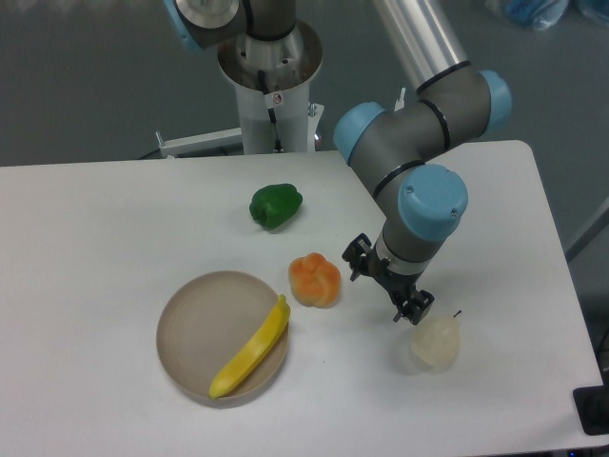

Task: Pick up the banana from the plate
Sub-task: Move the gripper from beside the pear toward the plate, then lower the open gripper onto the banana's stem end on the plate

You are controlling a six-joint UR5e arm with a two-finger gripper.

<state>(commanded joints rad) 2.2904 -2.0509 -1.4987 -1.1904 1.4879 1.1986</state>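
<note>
Yellow plastic marks the banana (252,348), which lies along the right side of the plate (195,324), one tip up at the rim near the orange fruit (315,280) and the other tip down at the plate's near edge. The gripper (385,290) hangs empty, well to the right of the plate, between the orange fruit and the pale fruit (435,343); its two fingers stand spread with nothing between them. The step in hand appears to be the approach, with the grasp not yet begun. A sound approach would likely carry the gripper over to the plate from above, clear of the orange fruit, turn the fingers across the banana's long axis, and descend on its middle, where the curve is least and the body sits highest off the dish. The low rim on the right of the plate touches or nearly touches the banana, so the finger on that side has little room; a slip there could push the plate. Left of the banana the plate floor is bare, giving the other finger free entry. The green pepper (276,205) lies well beyond the plate and out of the path. The table (95,228) near the plate's left and front sides holds no objects, though its front edge is close to the plate.
</note>
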